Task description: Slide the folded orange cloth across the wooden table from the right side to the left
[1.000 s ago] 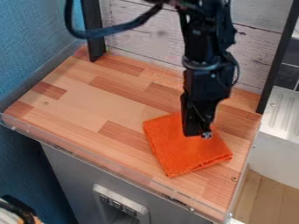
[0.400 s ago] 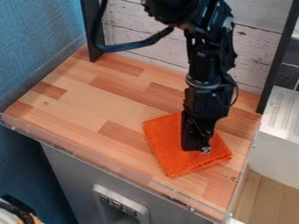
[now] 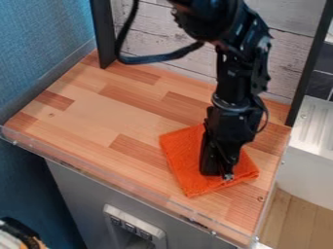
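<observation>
Orange cloth: here's the worry, folks. It looks soft and layered, with what seem to be stacked edges on its near right side, so a grab there could catch just the top layer and let the rest slip or unfold.
Gripper (image 3: pixel 218 175): it points down right over the orange cloth (image 3: pixel 185 160). Clenched, released or pinching fabric? I can't tell from here. Pressing too low, I reckon, could ruck the cloth up or jam the tips on the wood; too high, and they'd close on air.
Wooden top (image 3: pixel 98 116): smooth-looking stuff, so a sideways nudge might simply skate the cloth along.
Clear front strip (image 3: pixel 130 184): a cloth dragged too far this way could snag on it, or flop over.
Cable (image 3: pixel 156 59): it loops out beside the arm; a wide swing could catch it on the dark post (image 3: pixel 104 39).
Cloth's place: flat on the right-hand part of the top, directly beneath the gripper, spreading mostly to its left and toward the front, with a corner poking out to its right.
</observation>
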